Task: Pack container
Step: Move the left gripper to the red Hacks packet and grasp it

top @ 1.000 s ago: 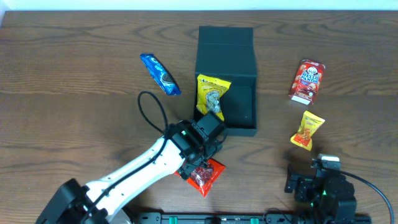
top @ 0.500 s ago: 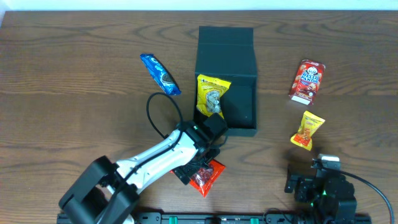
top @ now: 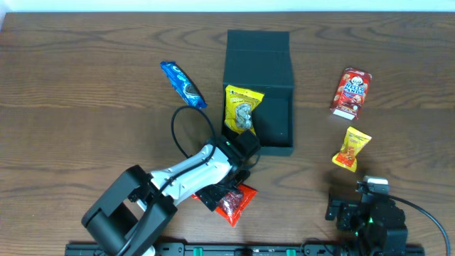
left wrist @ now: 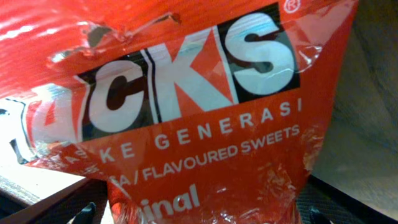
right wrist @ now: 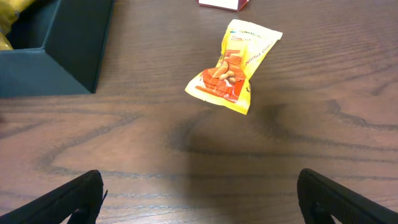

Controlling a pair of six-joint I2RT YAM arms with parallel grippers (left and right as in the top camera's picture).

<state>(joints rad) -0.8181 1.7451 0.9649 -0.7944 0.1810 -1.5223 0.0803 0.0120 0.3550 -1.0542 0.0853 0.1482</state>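
The dark green container (top: 276,122) stands open at the table's middle, lid (top: 259,58) folded back, and a yellow snack packet (top: 242,108) leans in its left side. Its corner shows in the right wrist view (right wrist: 56,50). Below it lies a red sweets packet (top: 237,202). My left gripper (top: 229,189) hovers right over that packet, open. In the left wrist view the red packet (left wrist: 186,93) fills the picture, with the gripper (left wrist: 198,215) astride its lower end, fingertips (left wrist: 83,214) apart. My right gripper (right wrist: 199,199) stands open over bare wood at the front right (top: 353,204).
A blue packet (top: 183,84) lies left of the container. A red snack box (top: 351,92) and a yellow-orange packet (top: 352,148) lie to its right; the same yellow-orange packet (right wrist: 234,65) is ahead of the right gripper. The left arm's cable loops near the box's front left corner.
The left arm has folded in towards the red packet, its base link swinging right, while its gripper stays open over the packet. The right arm has not moved.
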